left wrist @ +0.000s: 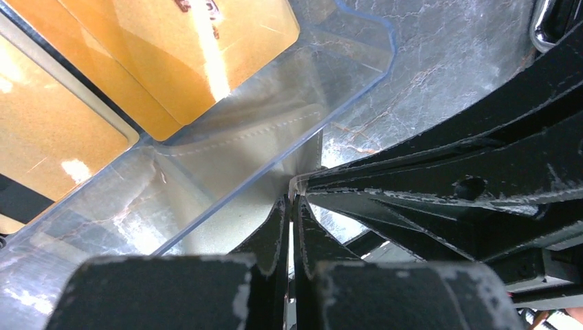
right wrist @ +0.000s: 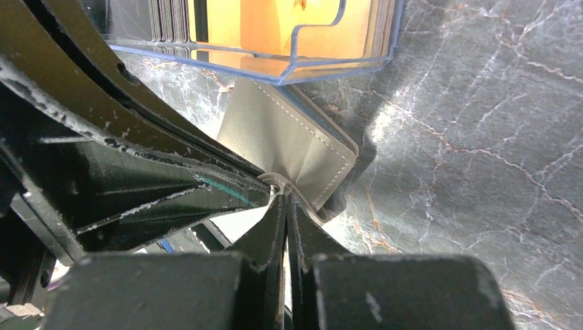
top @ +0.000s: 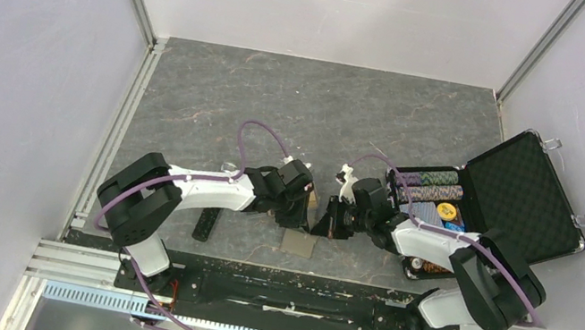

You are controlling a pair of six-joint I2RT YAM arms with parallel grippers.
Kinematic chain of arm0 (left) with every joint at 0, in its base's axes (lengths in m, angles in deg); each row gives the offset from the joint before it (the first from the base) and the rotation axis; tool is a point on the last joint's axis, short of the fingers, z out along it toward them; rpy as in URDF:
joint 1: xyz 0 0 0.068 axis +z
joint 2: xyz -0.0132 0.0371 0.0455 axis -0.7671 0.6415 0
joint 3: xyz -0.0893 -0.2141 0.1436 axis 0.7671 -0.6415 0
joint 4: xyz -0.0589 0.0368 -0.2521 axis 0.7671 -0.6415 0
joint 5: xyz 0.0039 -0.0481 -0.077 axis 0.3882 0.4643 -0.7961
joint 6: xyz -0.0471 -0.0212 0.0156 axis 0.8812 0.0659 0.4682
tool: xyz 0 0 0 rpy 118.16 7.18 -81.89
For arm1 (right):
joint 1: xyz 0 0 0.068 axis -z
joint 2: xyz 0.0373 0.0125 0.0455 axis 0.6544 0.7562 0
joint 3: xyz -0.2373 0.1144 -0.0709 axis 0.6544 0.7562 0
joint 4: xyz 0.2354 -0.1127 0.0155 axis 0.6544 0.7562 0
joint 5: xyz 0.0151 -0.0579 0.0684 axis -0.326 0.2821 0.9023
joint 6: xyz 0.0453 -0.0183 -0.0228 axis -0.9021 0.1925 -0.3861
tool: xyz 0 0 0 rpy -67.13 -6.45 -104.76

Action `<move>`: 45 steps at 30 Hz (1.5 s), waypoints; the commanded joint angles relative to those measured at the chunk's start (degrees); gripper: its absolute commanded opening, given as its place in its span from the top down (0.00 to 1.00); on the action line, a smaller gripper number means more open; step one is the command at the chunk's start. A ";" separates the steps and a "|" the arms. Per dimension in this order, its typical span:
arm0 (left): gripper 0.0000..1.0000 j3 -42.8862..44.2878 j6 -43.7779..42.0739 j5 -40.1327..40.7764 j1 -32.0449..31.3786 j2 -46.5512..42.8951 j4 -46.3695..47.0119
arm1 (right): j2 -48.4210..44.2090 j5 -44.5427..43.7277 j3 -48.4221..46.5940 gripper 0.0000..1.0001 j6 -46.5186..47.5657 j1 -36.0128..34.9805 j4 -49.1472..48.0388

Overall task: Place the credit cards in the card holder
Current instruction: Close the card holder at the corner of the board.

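The card holder hangs between both grippers, just above the table. In the right wrist view its grey-tan stitched flap (right wrist: 289, 141) runs down to my right gripper (right wrist: 284, 196), which is shut on the tab at its edge. In the left wrist view my left gripper (left wrist: 292, 199) is shut on the edge of the holder, beside a clear, blue-rimmed tray (left wrist: 227, 148). Two orange-gold credit cards (left wrist: 199, 62) (left wrist: 48, 130) lie at that tray's upper left. From the right wrist an orange card (right wrist: 275, 27) shows behind the clear plastic. In the top view the two grippers (top: 309, 213) (top: 328, 221) meet tip to tip.
An open black chip case (top: 495, 205) with striped chips stands at the right. A long black bar (top: 207, 223) lies under the left arm. The small flat grey-tan square (top: 298, 243) just in front of the grippers is the card holder, held above the table. White walls enclose the marbled table.
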 commanded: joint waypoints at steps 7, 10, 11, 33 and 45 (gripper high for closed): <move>0.98 1.42 1.75 1.05 -0.29 -2.56 -2.96 | -3.50 -1.21 -0.39 1.00 1.49 -0.19 0.26; 0.98 1.71 1.75 0.78 -0.29 -2.40 -3.47 | -3.69 -0.74 0.08 1.00 1.17 -0.19 -0.62; 0.98 1.84 1.83 0.63 -0.31 -2.40 -3.74 | -3.68 -0.60 0.17 1.00 1.11 -0.21 -0.80; 0.96 2.49 2.89 1.95 -1.91 -1.43 -8.40 | -0.13 1.20 1.10 1.00 -0.50 -2.88 -2.64; 0.60 4.09 2.18 4.05 -1.85 -2.26 -10.83 | 1.67 -0.67 1.39 1.00 -0.18 -4.23 0.49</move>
